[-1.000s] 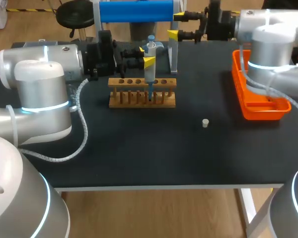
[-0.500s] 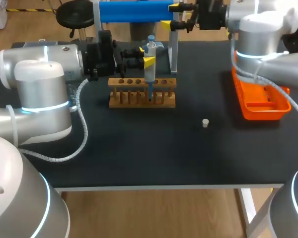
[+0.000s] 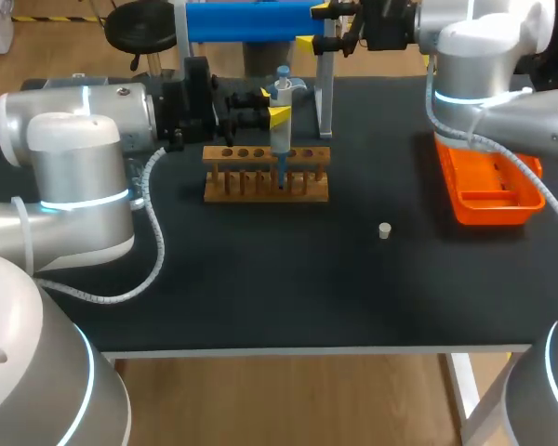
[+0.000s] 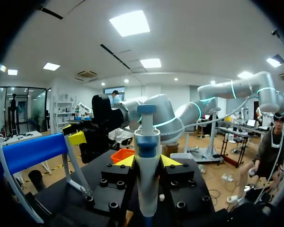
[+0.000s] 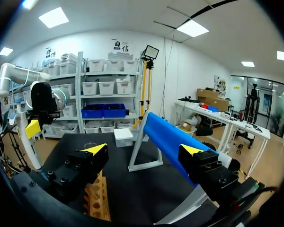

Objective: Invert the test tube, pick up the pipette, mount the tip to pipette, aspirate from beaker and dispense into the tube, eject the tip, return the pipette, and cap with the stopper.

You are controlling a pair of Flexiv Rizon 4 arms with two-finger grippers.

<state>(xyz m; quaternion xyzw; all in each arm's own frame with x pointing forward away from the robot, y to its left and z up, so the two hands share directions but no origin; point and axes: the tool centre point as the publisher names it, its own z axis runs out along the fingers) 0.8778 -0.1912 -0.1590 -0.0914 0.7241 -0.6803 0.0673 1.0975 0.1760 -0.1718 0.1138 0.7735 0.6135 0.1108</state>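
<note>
Pipette (image 4: 147, 142) upright, seemingly snug, in left gripper (image 4: 147, 162)

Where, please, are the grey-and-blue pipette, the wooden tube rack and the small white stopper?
grey-and-blue pipette (image 3: 281, 139), head view, on its grey body.
wooden tube rack (image 3: 251, 195), head view, on its front base rail.
small white stopper (image 3: 384, 230), head view, on its side.

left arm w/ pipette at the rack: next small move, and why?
Probably hold the left gripper still. It is shut on the pipette, whose lower end hangs free in front of the wooden rack, while the right arm is moving. Whether it has dispensed cannot be seen.
</note>
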